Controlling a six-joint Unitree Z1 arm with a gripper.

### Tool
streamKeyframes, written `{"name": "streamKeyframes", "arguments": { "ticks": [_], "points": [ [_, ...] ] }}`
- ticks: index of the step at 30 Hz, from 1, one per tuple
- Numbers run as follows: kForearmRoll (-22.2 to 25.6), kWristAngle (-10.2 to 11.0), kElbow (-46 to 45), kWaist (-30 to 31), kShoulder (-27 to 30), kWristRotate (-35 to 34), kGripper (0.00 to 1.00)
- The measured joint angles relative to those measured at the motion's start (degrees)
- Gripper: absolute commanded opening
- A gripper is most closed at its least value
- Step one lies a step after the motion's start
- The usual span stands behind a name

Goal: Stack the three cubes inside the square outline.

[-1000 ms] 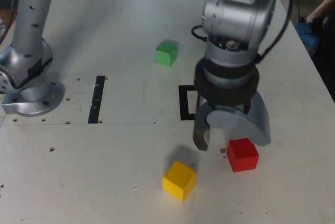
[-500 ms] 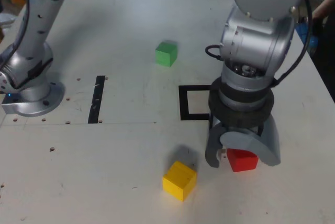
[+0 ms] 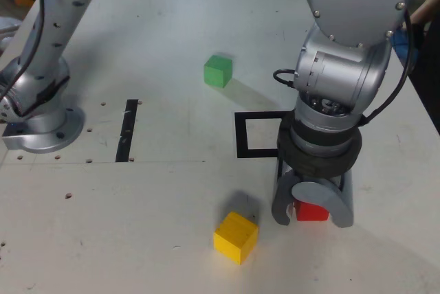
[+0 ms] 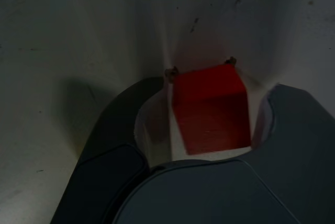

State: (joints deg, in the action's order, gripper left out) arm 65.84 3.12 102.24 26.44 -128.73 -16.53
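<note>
My pincer point(image 3: 312, 220) stands spread around the red cube point(image 3: 313, 212), with a jaw on either side. The wrist view shows a clear gap beside one face, while the opposite jaw sits very near a lower edge; whether it touches, I cannot tell. I do not have a grip yet.

Taking my bearings from the red cube on the exterior view's clock, the square outline point(image 3: 242, 136) lies at eleven, partly hidden at its edge by my wrist. The green cube point(image 3: 218, 72) is farther off, also toward eleven, and the yellow cube point(image 3: 236, 237) is between eight and nine. All three sit outside the outline, so the stack is unstarted, and I judge this to be the first pick.

The cube looks slightly turned between my jaws. If I close with it off-centre, the nearer jaw could meet it first and shove or twist it, leaving me pinching an edge that slips when I lift. Coming too low could scrape my tips on the table point(image 3: 158, 225). Carrying toward eleven without enough lift could drag the cube, and a crooked grip would set it down skewed, making a poor base for the other two.
</note>
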Motion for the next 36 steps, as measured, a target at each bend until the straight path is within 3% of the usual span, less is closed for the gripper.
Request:
{"name": "streamKeyframes", "arguments": {
  "ticks": [10,18,22,26,31,36],
  "points": [
    [0.0,-0.2,-0.6,0.0,-0.2,0.0,0.33],
    [2.1,1.6,-0.7,0.0,0.2,0.0,0.29],
    [5.6,3.1,-2.8,-1.3,4.2,1.6,0.29],
    [6.1,3.9,-8.6,-4.5,10.1,4.0,0.29],
    [3.9,4.9,-16.5,-8.6,16.2,6.6,0.29],
    [-1.3,4.7,-22.3,-11.9,17.8,9.1,0.29]
  ]
}}
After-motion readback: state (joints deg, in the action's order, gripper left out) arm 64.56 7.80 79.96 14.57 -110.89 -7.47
